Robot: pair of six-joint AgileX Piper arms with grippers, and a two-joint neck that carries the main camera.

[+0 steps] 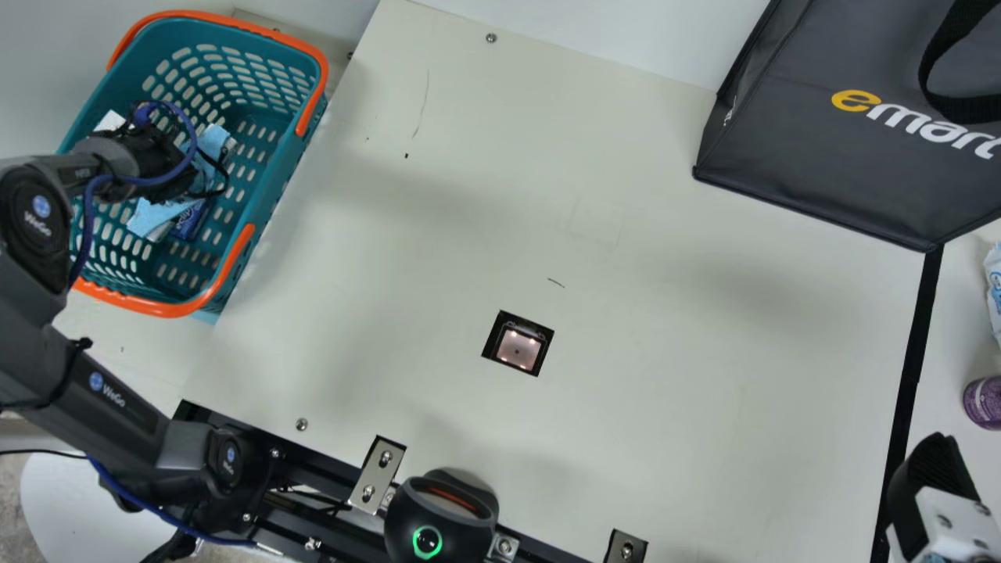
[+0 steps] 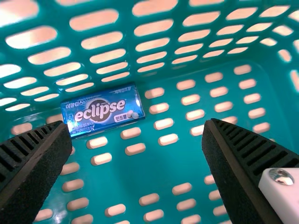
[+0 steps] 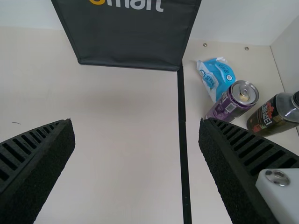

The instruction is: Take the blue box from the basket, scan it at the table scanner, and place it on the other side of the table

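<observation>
**Blue box lies in the basket beneath spread left claw**

At the near edge of the cream table [image 1: 704, 391], the main view shows a black rounded device with a glowing green ring [image 1: 442, 508] beside a silver metal bracket [image 1: 377, 475]. The right gripper [image 1: 934, 473], black and ribbed, is at the near right corner; its wrist view shows its two fingers standing apart.

Farther in, a square black-framed scanner window [image 1: 518, 348] is set into the tabletop, lit from inside. To its right, a black strip [image 1: 911, 375] runs along the table. On the strip's other side are a purple metal can [image 3: 229, 105], a dark bottle with a printed label [image 3: 273, 116] and a blue-and-white soft packet [image 3: 217, 77].

At the left, the left gripper [image 1: 184, 184] is inside a teal slotted plastic basket with orange handles [image 1: 274, 188], its fingers wide apart. The small blue rectangular box [image 2: 103, 110], with white lettering, lies on the basket floor, close to one wall.

At the far right stands a dark grey fabric bag with a black strap [image 1: 821, 156].
</observation>
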